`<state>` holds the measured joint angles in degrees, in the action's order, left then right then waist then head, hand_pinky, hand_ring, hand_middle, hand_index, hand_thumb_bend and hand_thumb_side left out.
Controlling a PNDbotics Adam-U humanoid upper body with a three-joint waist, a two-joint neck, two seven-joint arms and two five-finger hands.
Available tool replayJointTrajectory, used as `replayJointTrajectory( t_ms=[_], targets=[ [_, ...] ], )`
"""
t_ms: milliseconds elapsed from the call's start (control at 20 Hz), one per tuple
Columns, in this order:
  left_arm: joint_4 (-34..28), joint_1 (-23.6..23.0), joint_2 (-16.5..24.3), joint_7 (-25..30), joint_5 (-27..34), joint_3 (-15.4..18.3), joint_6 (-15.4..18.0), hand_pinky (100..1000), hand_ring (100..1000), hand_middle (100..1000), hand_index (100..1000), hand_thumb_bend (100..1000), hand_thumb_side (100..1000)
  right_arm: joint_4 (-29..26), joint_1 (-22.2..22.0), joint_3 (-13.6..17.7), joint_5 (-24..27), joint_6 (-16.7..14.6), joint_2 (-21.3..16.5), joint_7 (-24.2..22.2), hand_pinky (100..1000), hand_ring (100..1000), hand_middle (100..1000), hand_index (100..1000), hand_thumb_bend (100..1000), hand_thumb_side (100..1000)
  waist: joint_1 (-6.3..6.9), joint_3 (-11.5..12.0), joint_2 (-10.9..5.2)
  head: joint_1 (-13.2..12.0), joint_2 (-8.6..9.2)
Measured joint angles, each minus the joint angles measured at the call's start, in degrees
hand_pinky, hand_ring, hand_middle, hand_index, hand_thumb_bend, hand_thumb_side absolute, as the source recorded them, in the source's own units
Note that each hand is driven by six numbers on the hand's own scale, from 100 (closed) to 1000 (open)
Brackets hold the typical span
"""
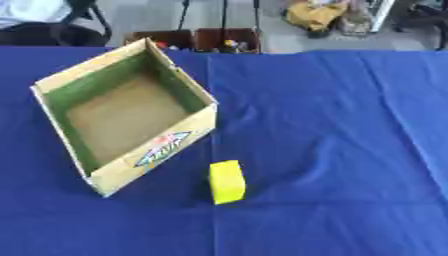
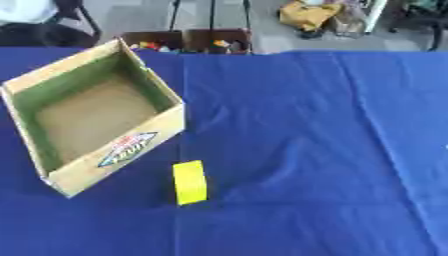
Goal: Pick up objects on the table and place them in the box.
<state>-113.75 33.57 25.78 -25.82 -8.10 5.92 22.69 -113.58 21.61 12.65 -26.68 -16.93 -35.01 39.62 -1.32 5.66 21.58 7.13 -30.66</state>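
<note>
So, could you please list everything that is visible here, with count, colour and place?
box: one, tan cardboard with green inner walls, open and empty, on the left of the table, turned askew.
yellow block: one, yellow, lying on the cloth just right of the box's near corner.
tablecloth: one, blue, covering the whole table.
crates: two, brown, on the floor beyond the far edge, small colourful things inside.
yellow bag: one, on the floor farther back.
robot's hands: none in view.

I see a blue cloth (image 1: 332,125) covering the worktop; beyond its far edge, brown crates (image 1: 197,40) and a yellow bag (image 1: 313,15).
</note>
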Motion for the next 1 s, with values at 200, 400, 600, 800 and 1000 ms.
replayJointTrajectory(
  t_ms=[200, 400, 600, 800, 1000],
  targets=[
    [0.0, -0.1, 0.0, -0.4, 0.0, 0.0, -0.1, 732, 877, 880, 935, 100, 934, 0.0, 0.0, 0.0, 0.0, 0.2, 0.0, -0.3, 786, 812, 804, 847, 100, 798, 0.00, 0.1, 0.00, 0.1, 0.00],
    [0.0, -0.1, 0.0, -0.8, 0.0, 0.0, -0.1, 732, 877, 880, 935, 100, 930, 0.0, 0.0, 0.0, 0.0, 0.3, 0.0, -0.5, 788, 815, 808, 849, 100, 807, -0.23, 0.0, 0.00, 0.1, 0.00],
    [0.0, -0.1, 0.0, -0.9, 0.0, 0.0, -0.1, 733, 877, 880, 936, 100, 931, 0.0, 0.2, -0.6, 0.0, 0.9, -0.1, -1.3, 797, 828, 821, 859, 100, 829, -0.26, 0.0, 0.00, 0.1, -0.01],
    [0.0, -0.1, 0.0, -0.9, 0.0, 0.0, -0.1, 729, 877, 876, 931, 100, 938, 0.0, 2.5, -2.4, 0.2, 4.4, -2.7, -5.0, 796, 829, 828, 862, 109, 830, -0.40, 0.1, 0.00, 0.2, -0.05],
    [0.0, -0.3, 0.0, -0.7, 0.1, 0.0, -0.1, 729, 874, 875, 932, 100, 935, 0.0, 6.4, -5.9, 0.4, 10.7, -6.6, -12.6, 798, 836, 842, 874, 170, 839, -0.66, 0.2, -0.55, 0.5, -0.10]
  ],
)
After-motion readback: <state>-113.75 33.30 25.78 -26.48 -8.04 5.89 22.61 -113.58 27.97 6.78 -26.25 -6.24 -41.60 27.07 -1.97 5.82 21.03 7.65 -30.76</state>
